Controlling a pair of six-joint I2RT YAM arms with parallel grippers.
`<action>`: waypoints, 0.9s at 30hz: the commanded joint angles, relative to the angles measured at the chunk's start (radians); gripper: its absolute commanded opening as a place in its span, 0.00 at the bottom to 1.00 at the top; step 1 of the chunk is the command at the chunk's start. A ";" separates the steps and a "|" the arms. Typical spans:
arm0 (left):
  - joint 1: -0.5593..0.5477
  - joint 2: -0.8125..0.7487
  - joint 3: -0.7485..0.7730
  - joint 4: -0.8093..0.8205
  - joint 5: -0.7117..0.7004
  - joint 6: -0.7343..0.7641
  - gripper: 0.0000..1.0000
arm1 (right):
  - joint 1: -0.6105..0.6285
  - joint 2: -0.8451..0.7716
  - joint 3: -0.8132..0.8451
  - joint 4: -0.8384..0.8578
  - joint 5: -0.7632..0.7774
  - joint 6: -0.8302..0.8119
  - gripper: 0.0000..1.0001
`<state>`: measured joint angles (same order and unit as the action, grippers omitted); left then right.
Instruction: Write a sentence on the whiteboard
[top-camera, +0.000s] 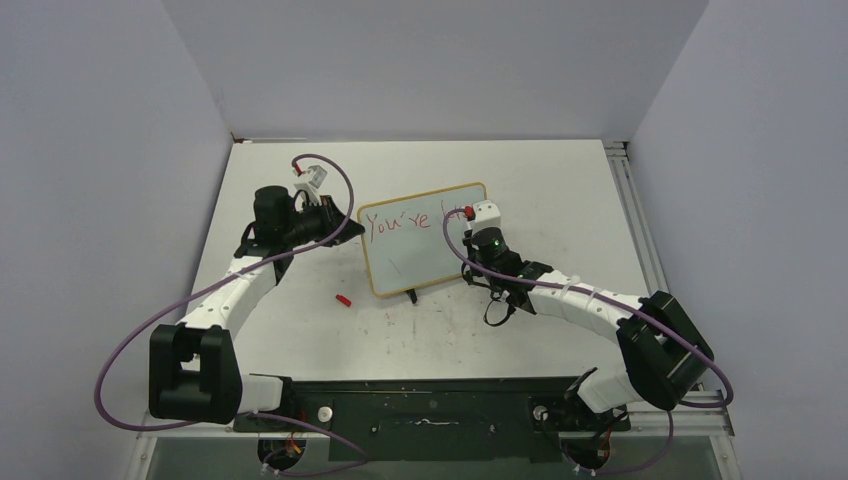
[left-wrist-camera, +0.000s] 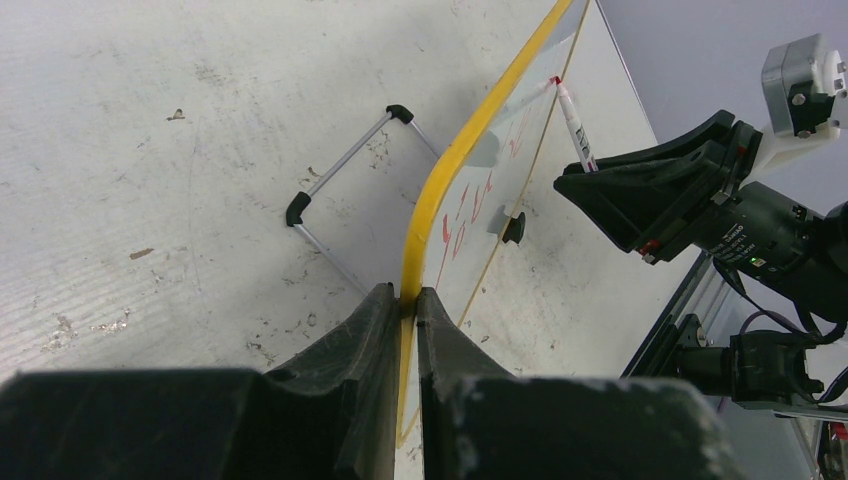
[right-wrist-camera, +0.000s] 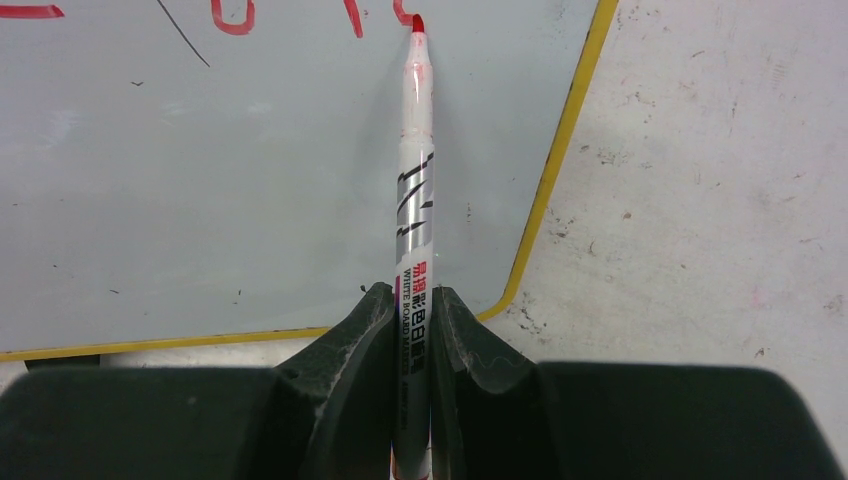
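Grey walls close in a white, scuffed surface, with both arm bases at its near edge. Near its middle stands the whiteboard, propped up on a thin wire stand with black feet and turned slightly, its right end farther back.

The left gripper is closed narrowly on the board's left edge, the yellowish frame pinched between its two fingers. In the top view this gripper sits at the board's upper left corner.

The right gripper is in front of the board's upper right part and is clamped on a white marker. The marker's barrel runs straight out between the fingers, and its red tip meets the board face at the end of a red stroke.

The sentence runs along the top of the board in red. "You're" is readable, and the strokes after it are partly hidden behind the right gripper.

A small red cap lies on the surface near the board's lower left corner, apart from both grippers.
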<state>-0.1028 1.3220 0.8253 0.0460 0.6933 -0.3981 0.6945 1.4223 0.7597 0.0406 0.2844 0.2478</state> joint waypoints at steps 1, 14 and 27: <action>0.006 -0.037 0.015 0.029 0.012 0.011 0.00 | -0.004 -0.044 0.002 0.013 0.029 0.004 0.05; 0.007 -0.041 0.014 0.028 0.013 0.010 0.00 | -0.033 -0.062 -0.002 0.014 0.035 -0.011 0.05; 0.006 -0.038 0.014 0.028 0.013 0.010 0.00 | -0.044 -0.009 0.038 0.032 0.013 -0.034 0.05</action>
<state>-0.1032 1.3182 0.8253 0.0441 0.6941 -0.3977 0.6598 1.3895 0.7490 0.0322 0.2985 0.2314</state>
